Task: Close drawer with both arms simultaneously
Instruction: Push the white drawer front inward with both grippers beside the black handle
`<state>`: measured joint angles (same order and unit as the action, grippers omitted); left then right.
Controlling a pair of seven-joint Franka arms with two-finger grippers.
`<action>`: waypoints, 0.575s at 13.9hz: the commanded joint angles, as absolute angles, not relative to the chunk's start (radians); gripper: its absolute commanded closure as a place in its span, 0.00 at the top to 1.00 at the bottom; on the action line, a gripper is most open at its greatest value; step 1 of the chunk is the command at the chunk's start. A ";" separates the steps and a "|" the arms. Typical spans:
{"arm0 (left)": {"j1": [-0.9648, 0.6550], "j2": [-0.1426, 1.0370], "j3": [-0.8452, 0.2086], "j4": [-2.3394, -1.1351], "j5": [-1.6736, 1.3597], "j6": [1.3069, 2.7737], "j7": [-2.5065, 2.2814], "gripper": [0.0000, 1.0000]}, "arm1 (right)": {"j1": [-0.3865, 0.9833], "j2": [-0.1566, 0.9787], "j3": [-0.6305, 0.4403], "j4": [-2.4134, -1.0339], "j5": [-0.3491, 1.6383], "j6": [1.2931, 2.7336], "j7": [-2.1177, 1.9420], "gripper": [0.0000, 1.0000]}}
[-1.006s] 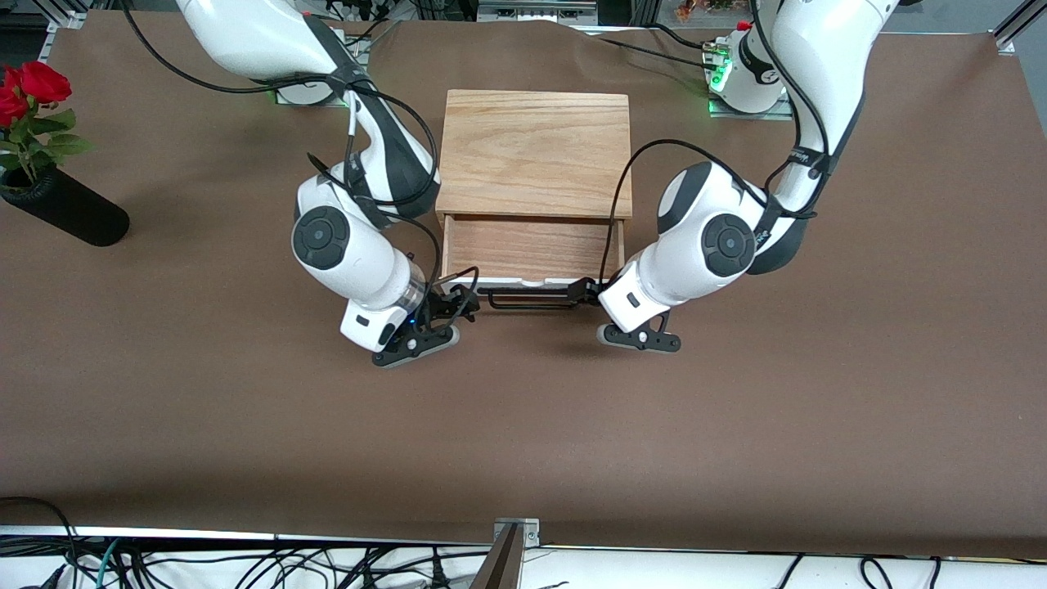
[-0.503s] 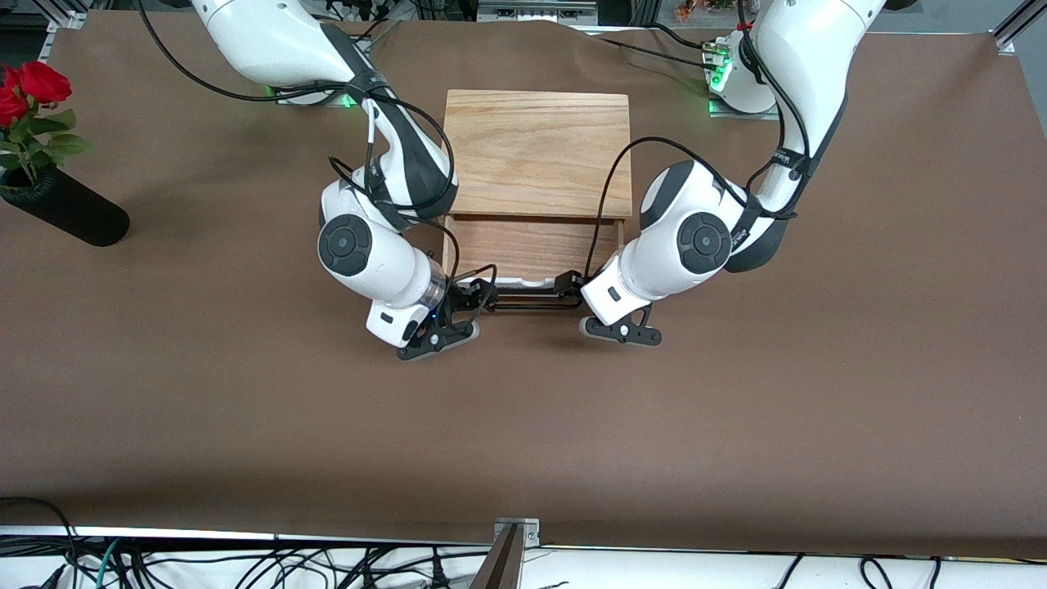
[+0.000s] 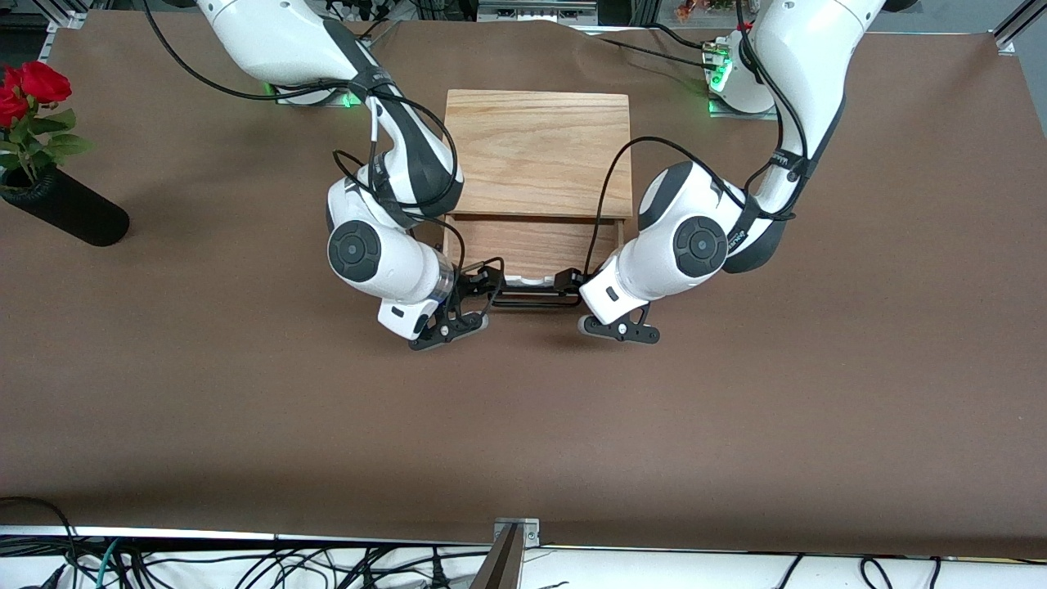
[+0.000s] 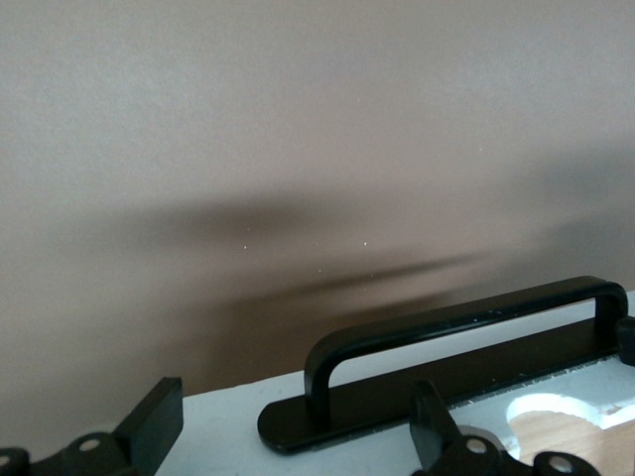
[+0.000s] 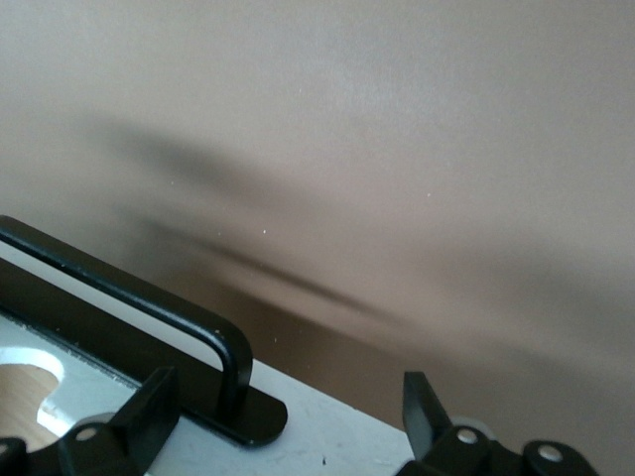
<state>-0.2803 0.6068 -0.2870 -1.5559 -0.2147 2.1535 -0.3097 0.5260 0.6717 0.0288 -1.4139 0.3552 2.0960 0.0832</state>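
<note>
You have a black vase (image 3: 69, 214) with red roses (image 3: 29, 90) standing at the right arm's end of the brown table (image 3: 245, 425), well apart from the work. Next comes the right arm (image 3: 372, 254), whose right gripper (image 3: 488, 288) sits at the drawer's white front panel (image 5: 327, 436) by one end of the black handle (image 3: 532, 298); its fingers (image 5: 149, 416) are spread apart, gripping nothing. In the middle stands the light-wood box (image 3: 538, 151), and the drawer (image 3: 532, 249) is part-way out of it toward the front camera, its wood floor showing. The left arm (image 3: 687, 245) reaches in from the other end, and the left gripper (image 3: 568, 285) rests at the panel by the handle's other end, its fingers (image 4: 149, 426) also parted and holding nothing.
</note>
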 commanded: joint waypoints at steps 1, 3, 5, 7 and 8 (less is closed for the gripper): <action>-0.291 0.615 -0.281 -1.542 -0.238 2.080 -0.305 1.00 | 0.537 0.669 0.025 -1.411 0.377 2.048 0.086 1.00; -0.291 0.615 -0.281 -1.542 -0.239 2.066 -0.307 1.00 | 0.540 0.670 0.025 -1.411 0.377 2.033 0.086 1.00; -0.291 0.615 -0.288 -1.540 -0.239 2.043 -0.305 1.00 | 0.545 0.670 0.025 -1.411 0.377 2.013 0.086 1.00; -0.291 0.615 -0.296 -1.540 -0.239 2.023 -0.307 1.00 | 0.552 0.670 0.025 -1.413 0.377 2.008 0.087 1.00; -0.291 0.615 -0.296 -1.540 -0.239 2.007 -0.307 1.00 | 0.552 0.670 0.025 -1.413 0.377 2.006 0.087 1.00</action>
<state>-0.2850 0.6122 -0.2926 -1.5393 -0.2160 2.0812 -0.3155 0.5344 0.6716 0.0287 -1.4117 0.3567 2.0307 0.0832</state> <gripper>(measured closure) 0.000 0.000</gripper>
